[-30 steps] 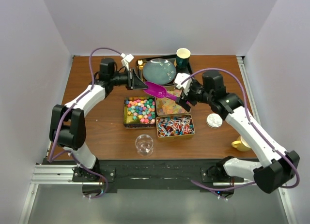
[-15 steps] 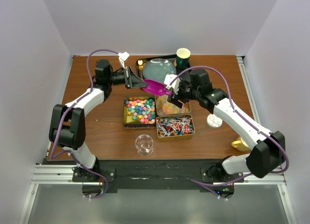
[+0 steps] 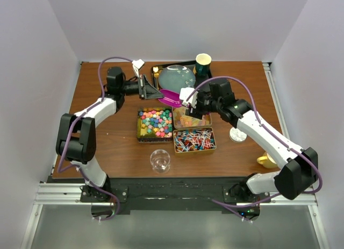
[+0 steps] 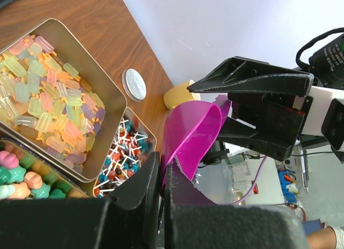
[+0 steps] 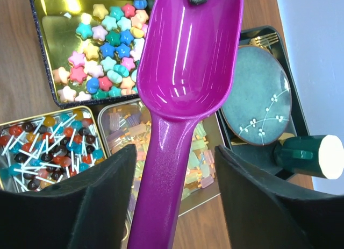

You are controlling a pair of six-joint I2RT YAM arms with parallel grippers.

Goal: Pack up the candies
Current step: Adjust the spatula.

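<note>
So nothing's packed yet: my left gripper (image 4: 162,176) pinches the purple scoop (image 5: 188,71) by its bowl, my right gripper (image 5: 172,200) straddles the handle, open and gripping nothing, and the candies (image 5: 107,61) all lie in their tins (image 5: 51,39).

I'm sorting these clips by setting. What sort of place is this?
Probably a robot lab test booth, not a shop or kitchen: plain white walls box in one wooden table, a left arm and right arm are bolted to a metal rail, over open tins of candies.
</note>
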